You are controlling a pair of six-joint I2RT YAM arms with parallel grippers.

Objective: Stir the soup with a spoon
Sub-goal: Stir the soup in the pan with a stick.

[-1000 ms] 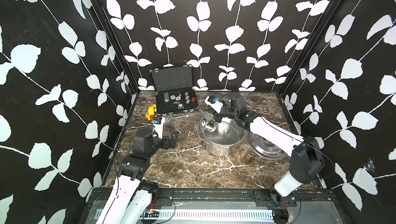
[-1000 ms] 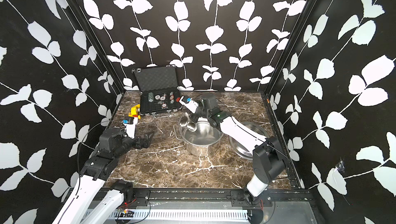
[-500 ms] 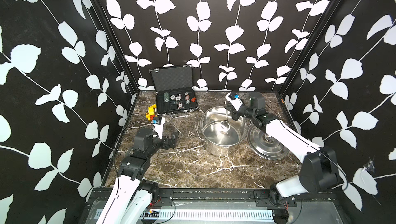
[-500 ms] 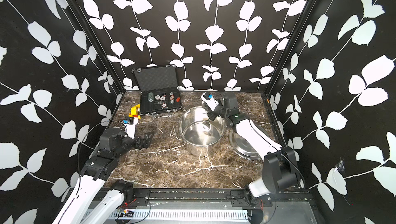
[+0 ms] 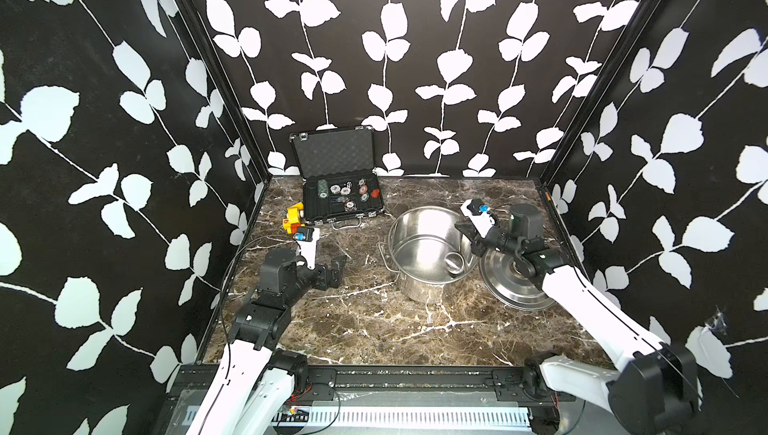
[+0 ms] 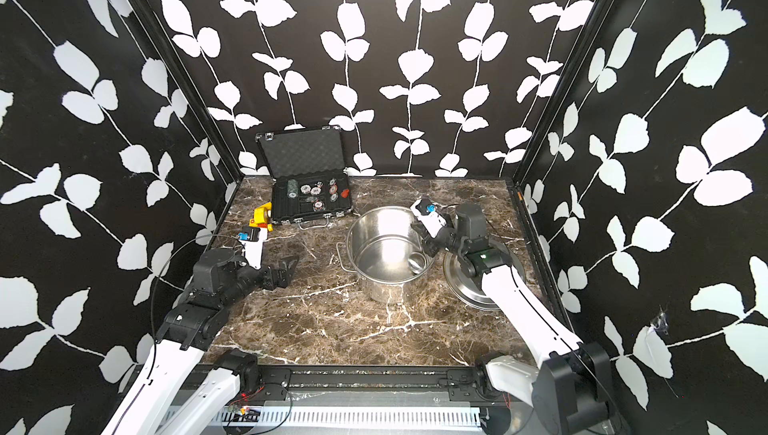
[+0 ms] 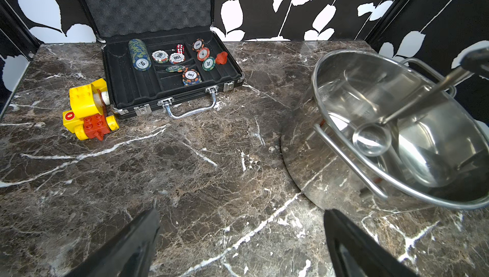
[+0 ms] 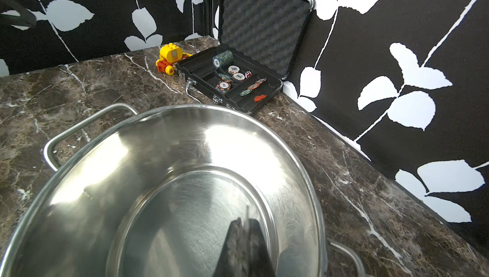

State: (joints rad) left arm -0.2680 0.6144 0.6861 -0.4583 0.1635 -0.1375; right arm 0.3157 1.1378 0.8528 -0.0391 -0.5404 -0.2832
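A steel pot (image 5: 415, 246) (image 6: 374, 246) stands on the marble right of centre; its inside looks like bare steel and no soup shows. The spoon's round bowl (image 5: 453, 263) (image 6: 417, 262) (image 7: 371, 140) hangs low inside the pot by its right wall. Its thin handle slants up to my right gripper (image 5: 475, 245) (image 6: 430, 246) (image 8: 244, 222), which is shut on it above the pot's right rim. In the right wrist view only a sliver of the handle shows between the fingertips. My left gripper (image 5: 338, 266) (image 7: 240, 212) rests open and empty above the marble, left of the pot.
The round steel lid (image 5: 511, 291) (image 6: 467, 291) lies on the table right of the pot, under my right arm. An open black case (image 5: 316, 221) of poker chips stands at the back, with a yellow and red toy (image 5: 294, 219) beside it.
My right gripper has swept the spoon from the pot's left rear across to its right rim and slightly nearer the front. The left arm has not moved.
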